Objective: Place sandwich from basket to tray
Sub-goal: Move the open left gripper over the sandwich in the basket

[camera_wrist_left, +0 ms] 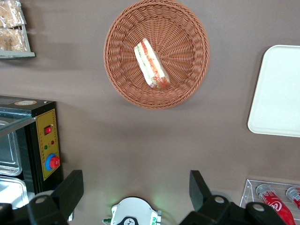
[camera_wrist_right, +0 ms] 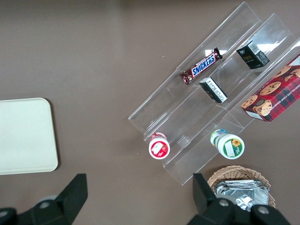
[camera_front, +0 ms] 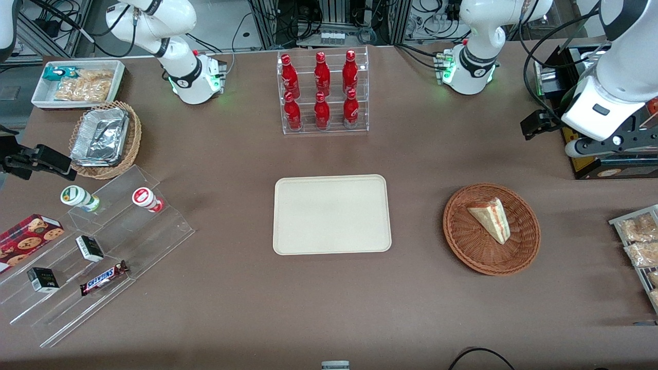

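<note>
The sandwich (camera_front: 491,218) (camera_wrist_left: 151,64), a pale wedge with red and green filling along its cut edge, lies in the round reddish-brown wicker basket (camera_front: 462,241) (camera_wrist_left: 187,79). The cream tray (camera_front: 331,215) (camera_wrist_left: 279,93) sits flat beside the basket, toward the table's middle, with nothing on it. My left gripper (camera_front: 537,125) (camera_wrist_left: 136,180) hangs high above the table, farther from the front camera than the basket and nearer the working arm's end. Its fingers stand wide apart, open, with table and part of a white robot arm's base seen between them.
A clear rack of red bottles (camera_front: 323,92) stands farther from the front camera than the tray. A black control box with a red button (camera_wrist_left: 44,145) sits beneath the gripper's arm. Bagged snacks (camera_front: 637,236) lie at the working arm's end.
</note>
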